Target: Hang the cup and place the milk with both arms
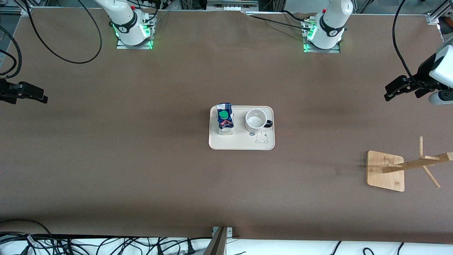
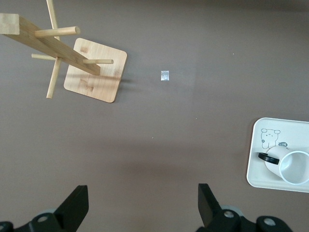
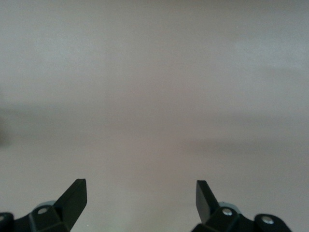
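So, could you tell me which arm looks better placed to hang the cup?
Probably the left: its gripper hovers open at the rack's end of the table, and the cup sits at that end of the tray.

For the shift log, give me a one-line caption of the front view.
Milk and cup stand on the tray; both open grippers, left and right, wait at the table's ends.

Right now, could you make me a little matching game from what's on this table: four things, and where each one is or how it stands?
Things:
1. cup
2. milk
3. wooden rack
4. left claw

Places or states:
A. on the tray, toward the right arm's end
B. open, empty
C. on the tray, beside the rabbit drawing
D. on bare table, toward the left arm's end

Pairs: 1-C, 2-A, 3-D, 4-B
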### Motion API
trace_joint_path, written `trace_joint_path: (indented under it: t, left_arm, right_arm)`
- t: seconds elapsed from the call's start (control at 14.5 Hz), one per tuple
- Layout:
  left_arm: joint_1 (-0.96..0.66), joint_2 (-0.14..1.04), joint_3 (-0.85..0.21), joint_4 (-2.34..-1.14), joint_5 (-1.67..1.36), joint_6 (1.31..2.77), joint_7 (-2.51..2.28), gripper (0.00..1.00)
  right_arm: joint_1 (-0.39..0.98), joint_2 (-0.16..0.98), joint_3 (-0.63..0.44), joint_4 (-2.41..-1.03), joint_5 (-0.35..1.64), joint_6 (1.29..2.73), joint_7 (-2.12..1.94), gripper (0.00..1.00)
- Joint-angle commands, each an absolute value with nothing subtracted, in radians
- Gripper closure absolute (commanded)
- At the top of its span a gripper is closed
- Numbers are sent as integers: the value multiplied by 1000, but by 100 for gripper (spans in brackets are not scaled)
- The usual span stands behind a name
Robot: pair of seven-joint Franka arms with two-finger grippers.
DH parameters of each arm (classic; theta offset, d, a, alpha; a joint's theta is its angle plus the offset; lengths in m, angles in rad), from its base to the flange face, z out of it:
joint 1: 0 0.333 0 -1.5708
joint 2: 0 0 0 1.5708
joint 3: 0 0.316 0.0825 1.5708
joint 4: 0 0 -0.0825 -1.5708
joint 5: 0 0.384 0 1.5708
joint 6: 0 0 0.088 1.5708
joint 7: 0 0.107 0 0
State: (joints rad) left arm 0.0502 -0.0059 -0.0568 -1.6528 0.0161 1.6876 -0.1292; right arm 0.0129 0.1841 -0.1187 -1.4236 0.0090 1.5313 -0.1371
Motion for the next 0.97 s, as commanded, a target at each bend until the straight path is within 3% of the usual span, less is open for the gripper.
trace_joint_path:
  t: [0.0, 0.9]
  left_arm:
    - [57, -8, -63, -1646, 29, 1684, -111, 0]
    - [48, 67, -75, -1562, 9, 1684, -126, 0]
  right_arm:
    - [-5, 196, -124, -1401, 20, 1523, -144, 0]
    - [8, 195, -110, -1401, 20, 1526, -144, 0]
